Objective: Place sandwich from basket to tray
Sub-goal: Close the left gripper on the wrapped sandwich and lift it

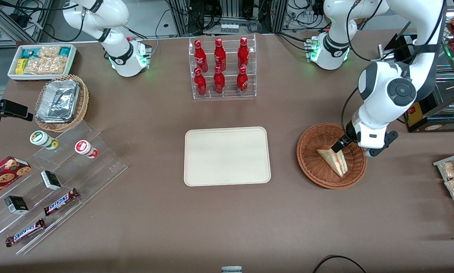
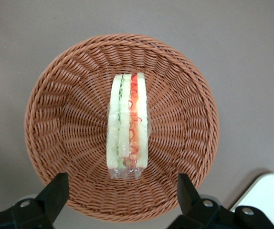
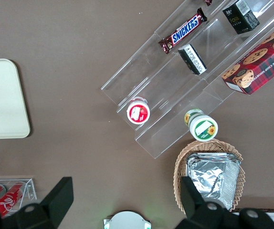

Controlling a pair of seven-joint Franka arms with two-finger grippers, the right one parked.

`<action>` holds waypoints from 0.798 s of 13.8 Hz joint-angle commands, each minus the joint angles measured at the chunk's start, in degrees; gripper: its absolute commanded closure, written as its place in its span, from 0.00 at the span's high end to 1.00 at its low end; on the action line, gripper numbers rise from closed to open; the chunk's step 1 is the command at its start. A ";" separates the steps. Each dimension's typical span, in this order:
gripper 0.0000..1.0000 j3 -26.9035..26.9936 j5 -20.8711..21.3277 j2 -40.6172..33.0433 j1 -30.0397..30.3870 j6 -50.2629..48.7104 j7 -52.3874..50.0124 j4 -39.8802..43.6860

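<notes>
**Clerk:** Item one, the sandwich [image 1: 334, 159]?

**Checker:** One triangular wedge, pale bread, green and red-orange filling along the cut edge. It lies in the basket [image 1: 311, 159], near the middle of the bowl. In the left wrist view the sandwich [image 2: 127, 125] stands on edge with the filling face turned up to the camera, under what looks like clear wrap, though I can't be sure of that.

**Clerk:** Item two, the basket?

**Checker:** Round, reddish-brown wicker, on the brown table [image 1: 227, 223] toward the working arm's end, beside the tray [image 1: 227, 156] and apart from it.

**Clerk:** The tray's contents?

**Checker:** Nothing on it. Cream-white, rounded corners, low rim, middle of the table, nearer the front camera than the rack of red bottles [image 1: 222, 68].

**Clerk:** Item four, the gripper [image 1: 342, 143]?

**Checker:** Over the basket, at the part of its rim farther from the front camera, above the sandwich. The wrist view shows the two fingers [image 2: 56, 191] spread wide, one to each side of the wedge and clear of it. Grasping nothing.

**Clerk:** Sundries?

**Checker:** Toward the parked arm's end: a tan wicker basket of foil containers [image 1: 60, 101], a white bin of snack packets [image 1: 42, 60], and clear stepped shelves with Snickers bars [image 1: 60, 201].
</notes>
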 commanded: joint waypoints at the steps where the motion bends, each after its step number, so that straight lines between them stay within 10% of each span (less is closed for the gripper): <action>1: 1.00 0.00 0.74 0.96 -0.31 2.38 -4.37 -0.52; 11: 1.00 0.09 1.88 10.45 -0.22 10.03 -4.03 -0.34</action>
